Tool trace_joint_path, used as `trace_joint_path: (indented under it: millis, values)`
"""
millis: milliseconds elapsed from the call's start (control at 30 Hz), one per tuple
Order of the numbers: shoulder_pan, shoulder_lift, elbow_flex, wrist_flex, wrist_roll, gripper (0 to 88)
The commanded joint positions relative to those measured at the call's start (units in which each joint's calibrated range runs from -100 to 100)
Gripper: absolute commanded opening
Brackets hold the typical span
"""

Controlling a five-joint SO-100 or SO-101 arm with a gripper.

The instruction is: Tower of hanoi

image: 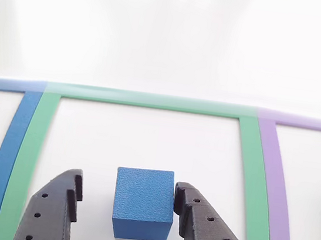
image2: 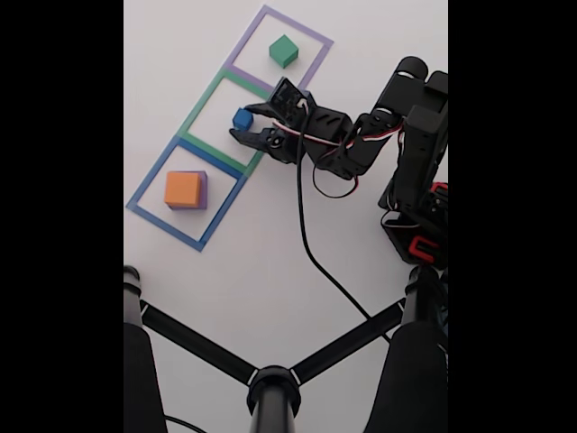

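The small blue cube [image: 143, 203] rests on the white table inside the green taped square, between my two black fingers. My gripper [image: 130, 190] is open: the left finger [image: 56, 213] stands clear of the cube, while the right finger [image: 202, 229] is at or very near its side. In the fixed view the gripper [image2: 245, 123] straddles the blue cube [image2: 242, 118] in the middle square. A green block [image2: 283, 50] sits in the purple taped square. An orange block [image2: 182, 188] lies on top of the purple block [image2: 204, 190] in the blue taped square.
Three taped outlines run in a diagonal row: purple [image2: 311, 34], green [image2: 200, 110], blue [image2: 149, 183]. The arm's base [image2: 416, 216] stands at the right, with a black cable [image2: 311, 257] trailing across the table. Black stand legs [image2: 270, 383] cross the near part.
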Motion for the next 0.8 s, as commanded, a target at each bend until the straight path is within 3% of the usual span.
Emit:
trace_joint_path:
  millis: [0, 233, 433, 600, 767]
  values:
    - [0.51, -2.56, -1.27, -1.71, 0.39, 19.3]
    - [2.19, -16.42, -1.0, 10.76, 0.39, 18.9]
    - [3.48, -33.41, -0.55, 28.89, 0.39, 9.4]
    - [4.32, -48.63, -4.09, 52.68, 0.39, 1.0]
    - [6.84, -57.2, -17.18, 81.82, 0.39, 0.1]
